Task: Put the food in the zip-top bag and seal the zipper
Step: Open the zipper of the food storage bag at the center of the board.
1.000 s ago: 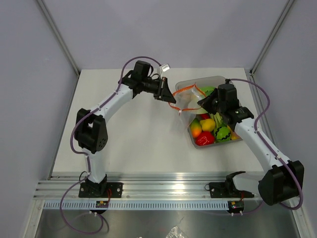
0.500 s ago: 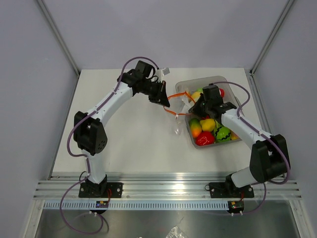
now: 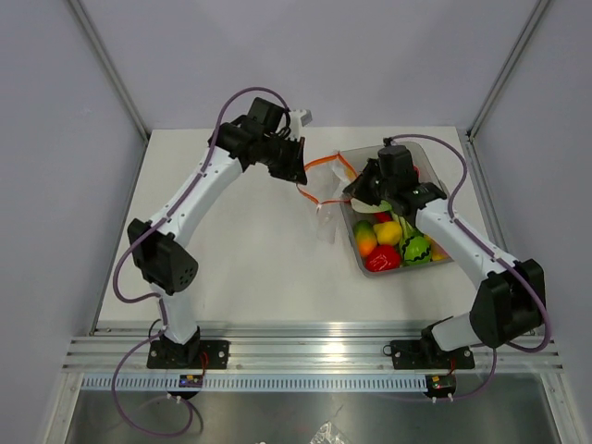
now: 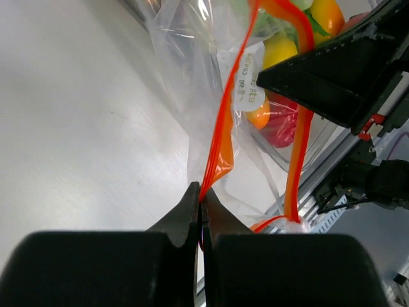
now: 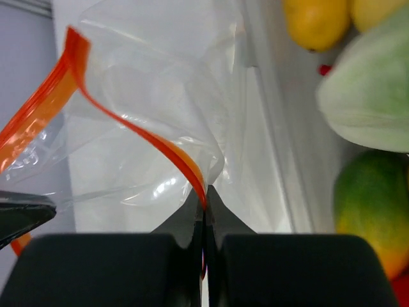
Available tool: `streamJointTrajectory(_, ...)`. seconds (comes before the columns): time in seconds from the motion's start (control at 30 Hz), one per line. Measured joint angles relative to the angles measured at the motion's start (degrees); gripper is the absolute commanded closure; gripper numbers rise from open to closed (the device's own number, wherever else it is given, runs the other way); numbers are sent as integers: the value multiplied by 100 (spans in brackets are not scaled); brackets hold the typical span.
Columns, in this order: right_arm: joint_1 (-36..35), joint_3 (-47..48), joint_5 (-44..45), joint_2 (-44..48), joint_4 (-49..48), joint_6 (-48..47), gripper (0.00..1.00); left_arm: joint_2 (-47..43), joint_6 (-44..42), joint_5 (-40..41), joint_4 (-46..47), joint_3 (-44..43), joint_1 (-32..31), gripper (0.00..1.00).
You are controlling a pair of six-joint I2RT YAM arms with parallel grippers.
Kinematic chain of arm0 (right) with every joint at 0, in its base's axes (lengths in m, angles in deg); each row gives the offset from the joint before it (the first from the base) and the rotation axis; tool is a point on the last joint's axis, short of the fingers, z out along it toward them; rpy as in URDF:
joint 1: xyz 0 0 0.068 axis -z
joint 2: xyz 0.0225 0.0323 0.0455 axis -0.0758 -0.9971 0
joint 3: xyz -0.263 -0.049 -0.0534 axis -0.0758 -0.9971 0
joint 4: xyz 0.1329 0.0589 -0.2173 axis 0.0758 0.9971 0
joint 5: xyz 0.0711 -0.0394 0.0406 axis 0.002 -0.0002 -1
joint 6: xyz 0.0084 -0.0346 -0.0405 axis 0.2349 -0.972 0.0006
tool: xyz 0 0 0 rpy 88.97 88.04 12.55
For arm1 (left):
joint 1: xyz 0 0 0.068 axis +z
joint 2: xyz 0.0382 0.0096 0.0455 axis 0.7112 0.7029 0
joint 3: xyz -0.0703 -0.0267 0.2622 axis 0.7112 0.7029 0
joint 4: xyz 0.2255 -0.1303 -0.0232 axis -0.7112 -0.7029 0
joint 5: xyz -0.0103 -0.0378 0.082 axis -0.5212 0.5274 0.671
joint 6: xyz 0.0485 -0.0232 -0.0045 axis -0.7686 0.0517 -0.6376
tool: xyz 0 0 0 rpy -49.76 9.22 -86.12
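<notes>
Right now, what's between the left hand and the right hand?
The open zipper of the zip-top bag spans the gap, pinched by the left hand and right hand; the top view shows it.

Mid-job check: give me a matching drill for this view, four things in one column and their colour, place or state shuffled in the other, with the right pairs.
Things:
1. food
2. zip-top bag
3. zipper
4. grey tub

States:
A. red-orange, pinched by the left gripper and the right gripper
B. lying in the grey tub
C. clear, hanging from its pinched strip
D. standing on the table, right side

Pairs: 1-B; 2-C; 3-A; 4-D
</notes>
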Motion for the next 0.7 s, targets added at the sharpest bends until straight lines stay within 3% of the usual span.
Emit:
streamJointTrajectory(0.13,-503,632,-407,-175,-358,-46,100,-323,-103,651,-354,-455,2,100)
streamJointTrajectory(0.3,-763,601,-859,-254,-894,26,100,-601,-203,1311,-605,-568,-26,100)
streamJointTrajectory(0.7,-634,579,619,-1104,568,-365,100,-164,-289,1779,-621,348,-175,100)
